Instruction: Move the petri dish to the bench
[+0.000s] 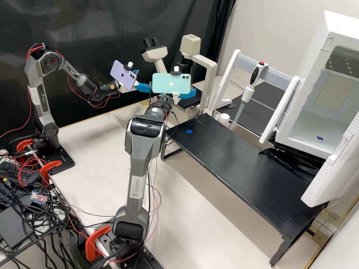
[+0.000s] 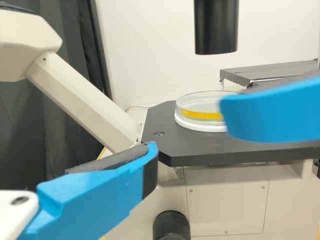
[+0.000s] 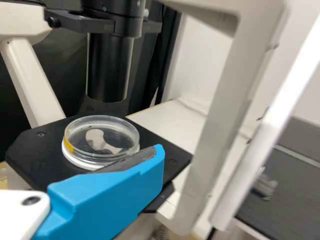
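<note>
Cables [image 1: 58, 224]: tangled at the lower left of the high view.
White table [image 1: 104, 138]: spreads from the left toward the lower centre.
Left gripper [image 1: 140, 79]: upper centre, beside the purple phone [image 1: 123, 76]; jaws apart, gripping nothing.
Microscope [image 1: 211, 74]: upper centre, with its eyepieces [image 1: 151, 43] on the left.
Right gripper [image 1: 187, 93]: upper centre, behind the mint phone [image 1: 172, 83]; jaws apart, gripping nothing.
Petri dish [image 3: 102, 137]: flat on the microscope's black stage [image 2: 167, 125], under a black cylinder [image 2: 216, 27]; clear, with a yellow strip on its side and a white ring at its base. Each wrist view has a blue finger in front of part of it; whether either touches it, I cannot tell.
Black platform [image 1: 239, 168]: runs from centre to lower right, a blue cross [image 1: 189, 131] near its left end.
White container [image 1: 224, 118]: right of centre, just behind the platform.
Pipette [image 1: 247, 93]: upright but slightly tilted, right of centre.
White cabinet [image 1: 306, 123]: upper right, door open, another blue cross [image 1: 320, 138] inside.
</note>
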Available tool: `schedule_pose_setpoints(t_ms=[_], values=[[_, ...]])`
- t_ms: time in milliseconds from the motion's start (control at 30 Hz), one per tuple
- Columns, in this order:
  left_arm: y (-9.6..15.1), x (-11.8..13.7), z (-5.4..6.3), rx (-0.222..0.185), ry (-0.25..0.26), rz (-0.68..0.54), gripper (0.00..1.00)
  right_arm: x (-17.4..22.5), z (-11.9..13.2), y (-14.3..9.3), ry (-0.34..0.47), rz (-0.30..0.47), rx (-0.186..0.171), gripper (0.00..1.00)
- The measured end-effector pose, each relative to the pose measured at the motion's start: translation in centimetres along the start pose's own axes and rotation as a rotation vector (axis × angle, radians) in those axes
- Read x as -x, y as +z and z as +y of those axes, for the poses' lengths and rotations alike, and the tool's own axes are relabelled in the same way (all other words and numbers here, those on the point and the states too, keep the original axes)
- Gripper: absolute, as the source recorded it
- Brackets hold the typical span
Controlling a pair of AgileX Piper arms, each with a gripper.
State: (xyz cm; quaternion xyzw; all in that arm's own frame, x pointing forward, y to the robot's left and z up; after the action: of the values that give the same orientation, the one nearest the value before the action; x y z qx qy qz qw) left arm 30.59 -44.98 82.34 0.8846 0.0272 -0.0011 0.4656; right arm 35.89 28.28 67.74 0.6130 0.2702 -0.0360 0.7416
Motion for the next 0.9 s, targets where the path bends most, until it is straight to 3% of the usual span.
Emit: schedule_pose_setpoints(t_ms=[500, 900], values=[[0.0, 0.0, 0.0, 0.0, 0.0, 0.0, 1.0, -5.2, 0.0, 0.3, -0.059, -0.09, -0.105, 1.0], [0.0, 0.0, 0.0, 0.0, 0.0, 0.0, 1.0, -7.2, -1.6, 1.4, -0.103, -0.153, -0.117, 1.0]])
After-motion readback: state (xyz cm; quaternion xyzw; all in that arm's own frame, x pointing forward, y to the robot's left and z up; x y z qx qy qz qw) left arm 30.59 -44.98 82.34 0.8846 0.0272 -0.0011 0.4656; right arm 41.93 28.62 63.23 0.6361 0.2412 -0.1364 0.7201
